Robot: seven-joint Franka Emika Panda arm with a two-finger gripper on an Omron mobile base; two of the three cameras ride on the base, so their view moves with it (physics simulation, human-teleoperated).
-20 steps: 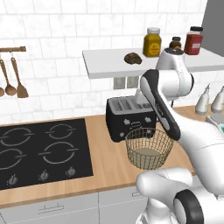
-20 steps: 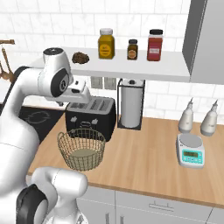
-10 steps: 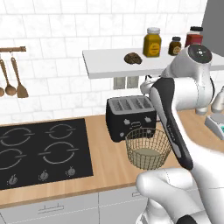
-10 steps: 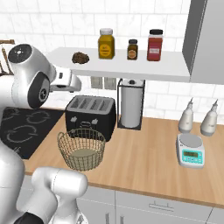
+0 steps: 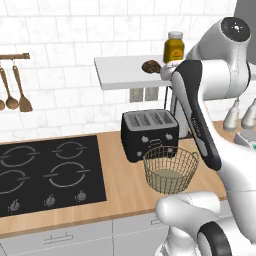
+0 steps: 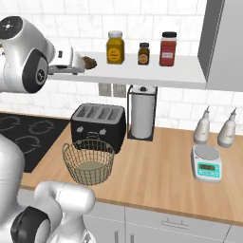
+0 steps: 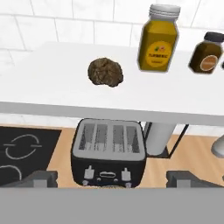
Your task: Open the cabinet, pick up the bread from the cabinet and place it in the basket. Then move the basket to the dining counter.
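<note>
Rising from in front of the toaster (image 5: pixel 150 134), the arm has lifted its gripper (image 7: pixel 111 178) to shelf height, fingers spread wide and empty. Nearest, lower centre, the toaster (image 6: pixel 88 161) waits on the wood counter. Farther back, upper centre of the hand view, the bread (image 7: pixel 105 72) sits on the white shelf (image 7: pixel 52 83) beside the yellow jar (image 7: pixel 159 38); reaching comes next.
</note>
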